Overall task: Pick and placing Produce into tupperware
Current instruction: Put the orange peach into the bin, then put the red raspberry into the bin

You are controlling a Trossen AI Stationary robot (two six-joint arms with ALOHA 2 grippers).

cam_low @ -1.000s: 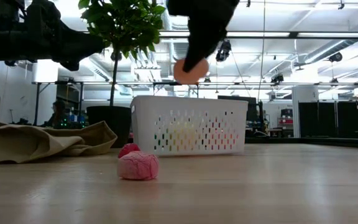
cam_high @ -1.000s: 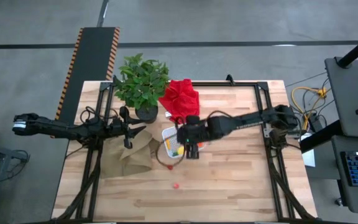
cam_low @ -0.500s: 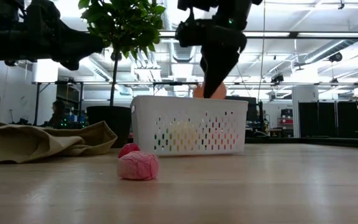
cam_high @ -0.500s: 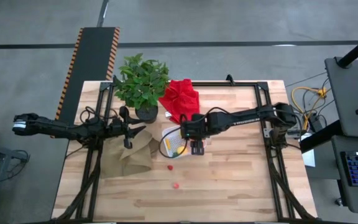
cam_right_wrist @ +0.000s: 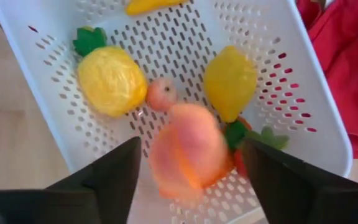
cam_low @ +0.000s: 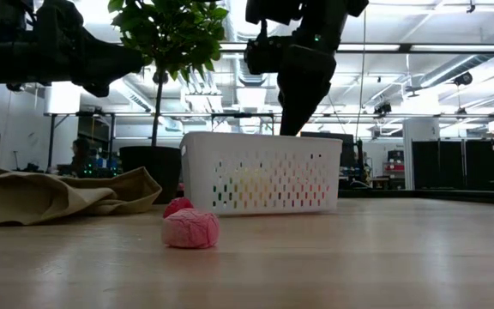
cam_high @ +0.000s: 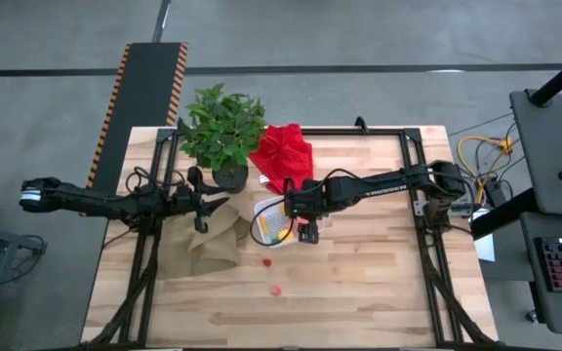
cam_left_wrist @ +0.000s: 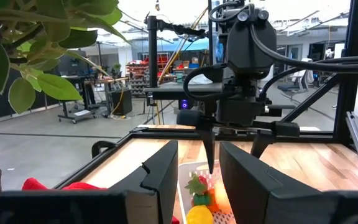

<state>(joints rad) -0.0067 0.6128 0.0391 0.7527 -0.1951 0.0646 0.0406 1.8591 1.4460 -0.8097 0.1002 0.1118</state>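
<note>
**Peach between spread fingers over the white container**

The right gripper [cam_high: 303, 232] hangs above the near-right edge of the tupperware [cam_high: 271, 222], pointing down into it. In the right wrist view its two dark fingers [cam_right_wrist: 104, 177] stand wide apart, and the blurred peach [cam_right_wrist: 187, 152] sits between them with clear gaps on either side, so nothing is clamped; whether the peach is in the air or resting on the bottom cannot be told. In the low view the gripper's tip [cam_low: 292, 107] ends just above the container's rim [cam_low: 260, 136].

Around the peach, on the perforated bottom, lie a yellow toy pineapple with a green leafy top, a yellow lemon [cam_right_wrist: 230, 82], a small pinkish fruit [cam_right_wrist: 161, 94] between those two, and a yellow-orange piece [cam_right_wrist: 148, 5] at the far wall. A bit of green and red [cam_right_wrist: 253, 140] shows under the peach.

Outside the tupperware, two small red berries lie on the wooden table [cam_high: 379, 283]: one [cam_high: 266, 260] just in front of the container, the other [cam_high: 276, 290] nearer the table's front edge.

A red cloth [cam_high: 283, 156] lies just behind the container, a potted plant [cam_high: 222, 132] beside it, and a crumpled brown cloth to the left. The left gripper [cam_high: 213, 207] waits over the brown cloth, its fingers [cam_left_wrist: 163, 171] parted and empty.
</note>
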